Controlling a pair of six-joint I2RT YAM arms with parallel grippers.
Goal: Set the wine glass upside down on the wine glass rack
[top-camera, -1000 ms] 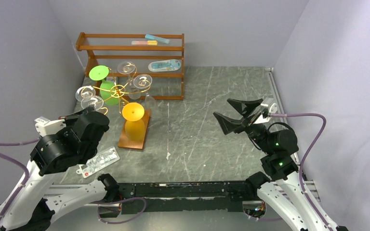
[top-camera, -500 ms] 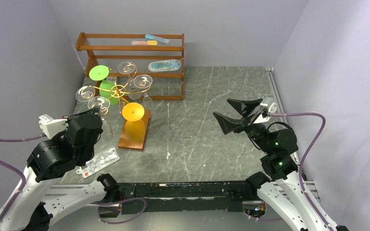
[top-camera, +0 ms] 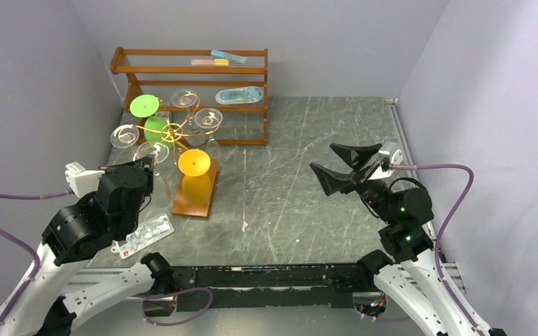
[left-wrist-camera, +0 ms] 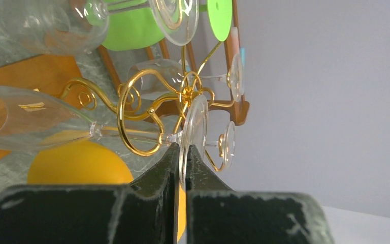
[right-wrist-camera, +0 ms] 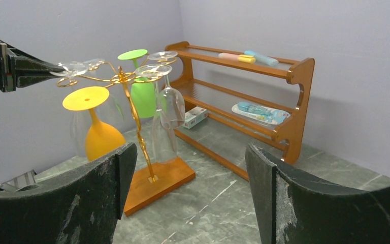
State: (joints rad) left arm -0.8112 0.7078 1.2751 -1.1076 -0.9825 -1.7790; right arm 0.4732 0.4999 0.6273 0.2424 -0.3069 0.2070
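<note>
Pinching the foot of the clear wine glass [left-wrist-camera: 40,119] between the left fingers [left-wrist-camera: 158,175], stem lying in a scroll arm on the near-left of the wine glass rack [left-wrist-camera: 132,124], bowl hanging down. Risky on release: could drag the foot off the wire with a skewed pull-away, or rock the rack. Crowded by the orange glass [top-camera: 196,183] and green glass [top-camera: 155,128] alongside, wooden shelf [top-camera: 189,70] just behind. Holding the right fingers [right-wrist-camera: 101,188] spread wide, well right of the rack.

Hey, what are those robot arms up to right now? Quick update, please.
Left gripper shut on wine glass foot; right gripper open, well apart. Stem looks seated in a scroll arm of the wine glass rack. Orange glass hangs close beside.
</note>
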